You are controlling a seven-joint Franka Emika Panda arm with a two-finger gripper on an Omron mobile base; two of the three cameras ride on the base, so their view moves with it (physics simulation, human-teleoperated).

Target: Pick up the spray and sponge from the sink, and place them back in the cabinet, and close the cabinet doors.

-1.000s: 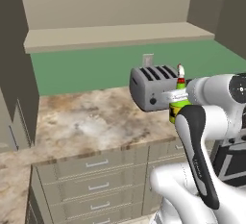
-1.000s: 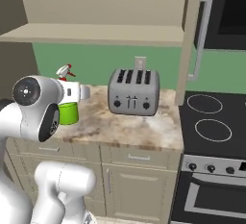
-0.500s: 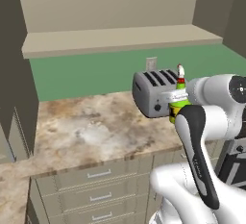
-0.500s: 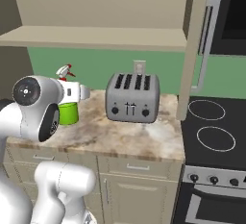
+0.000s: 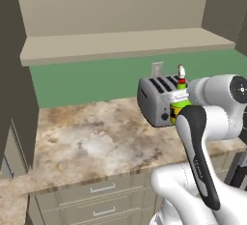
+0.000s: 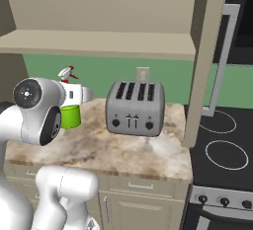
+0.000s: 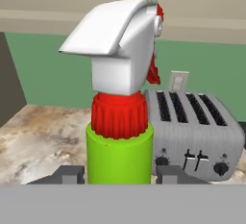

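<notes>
My gripper is shut on the lime-green spray, holding it upright at the green body with a dark finger on each side. Its red collar and white-and-red trigger nozzle rise above the grip. From the base views, the spray hangs above the counter beside the toaster, partly behind my arm. The cabinet shelf runs above it, bare and open. One open cabinet door with a silver bar handle stands at the right, another at the left. The sink and the sponge are out of view.
A grey four-slot toaster stands on the speckled stone counter against the green wall. Beige drawers sit below the counter. A black stove lies to the right, past the open door.
The whole picture has shifted with the base: the counter, toaster and shelf now sit slightly lower and nearer. The spray stays in my gripper at the same height.
</notes>
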